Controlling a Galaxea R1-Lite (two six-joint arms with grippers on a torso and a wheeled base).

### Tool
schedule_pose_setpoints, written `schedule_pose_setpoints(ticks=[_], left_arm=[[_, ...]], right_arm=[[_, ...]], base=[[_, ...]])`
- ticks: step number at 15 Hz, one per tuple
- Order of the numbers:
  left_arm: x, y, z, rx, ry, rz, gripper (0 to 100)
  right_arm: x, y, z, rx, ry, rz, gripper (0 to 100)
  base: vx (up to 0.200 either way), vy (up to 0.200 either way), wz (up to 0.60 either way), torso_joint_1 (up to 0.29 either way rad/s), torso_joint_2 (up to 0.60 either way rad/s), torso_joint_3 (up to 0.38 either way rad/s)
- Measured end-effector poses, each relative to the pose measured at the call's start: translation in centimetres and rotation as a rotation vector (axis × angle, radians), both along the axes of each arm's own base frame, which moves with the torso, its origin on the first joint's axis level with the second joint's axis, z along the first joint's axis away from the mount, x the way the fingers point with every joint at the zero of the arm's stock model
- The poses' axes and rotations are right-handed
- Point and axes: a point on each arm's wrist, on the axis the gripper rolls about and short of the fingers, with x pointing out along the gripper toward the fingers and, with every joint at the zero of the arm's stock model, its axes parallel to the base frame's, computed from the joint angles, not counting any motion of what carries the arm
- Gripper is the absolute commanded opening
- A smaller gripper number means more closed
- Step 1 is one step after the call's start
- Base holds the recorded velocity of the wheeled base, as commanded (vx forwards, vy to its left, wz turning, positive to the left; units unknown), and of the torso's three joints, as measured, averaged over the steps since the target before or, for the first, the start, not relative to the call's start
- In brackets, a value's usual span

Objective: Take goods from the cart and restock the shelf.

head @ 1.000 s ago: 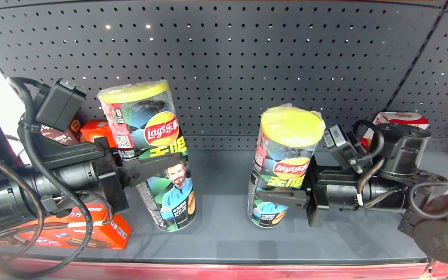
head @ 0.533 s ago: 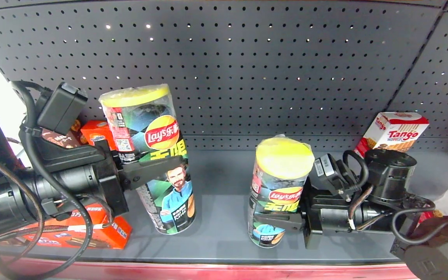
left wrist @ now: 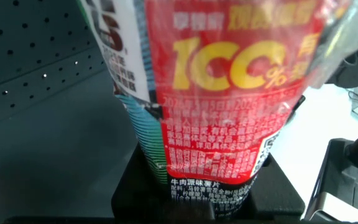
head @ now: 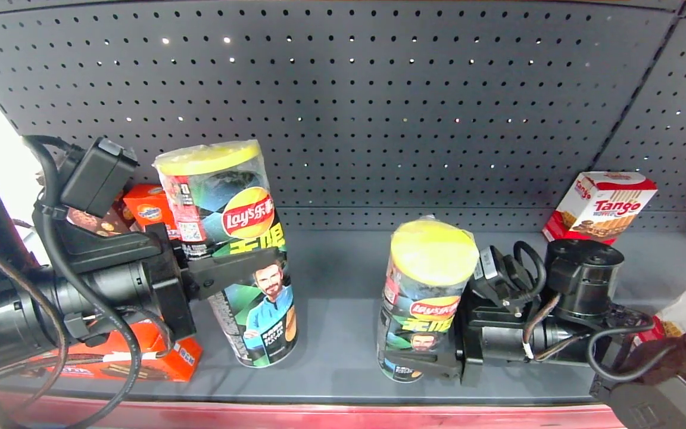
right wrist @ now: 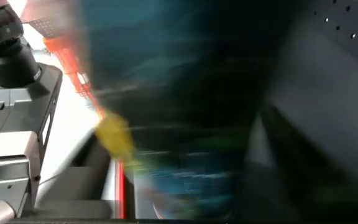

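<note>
Right can (head: 423,298): lower than a second ago, upright, close over the shelf (head: 343,333) front.
Right fingers (head: 420,364): opening around right can near its bottom.
Left can (head: 230,226): slightly lower too, beside orange box (head: 140,351).
Left fingers (head: 230,271): pinching left can at its middle.

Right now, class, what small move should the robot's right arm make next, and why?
Probably finish opening the right gripper and let go: its chip can stands upright, base seemingly on the shelf, apart from the other can held by the left gripper.
</note>
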Motion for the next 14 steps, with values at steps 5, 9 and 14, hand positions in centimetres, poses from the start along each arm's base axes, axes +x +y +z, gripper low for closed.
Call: schedule_pose_setpoints(ticks=[5,9,14], left_arm=[[-0.3,0.1,-0.2,0.002,0.005,0.000,0],[-0.4,0.1,-0.2,0.002,0.005,-0.003,0],[-0.6,0.2,0.0,-0.001,-0.004,-0.005,0]], right_arm=[[-0.6,-1.8,1.1,0.015,-0.020,-0.041,100],[-1.8,-5.2,3.1,0.046,-0.062,-0.119,100],[-5.3,-9.5,6.5,0.135,-0.100,-0.239,100]], base=[[0.000,0.000,0.00,0.000,0.00,0.000],[0.000,0.000,0.00,0.000,0.00,0.000],[0.000,0.000,0.00,0.000,0.00,0.000]])
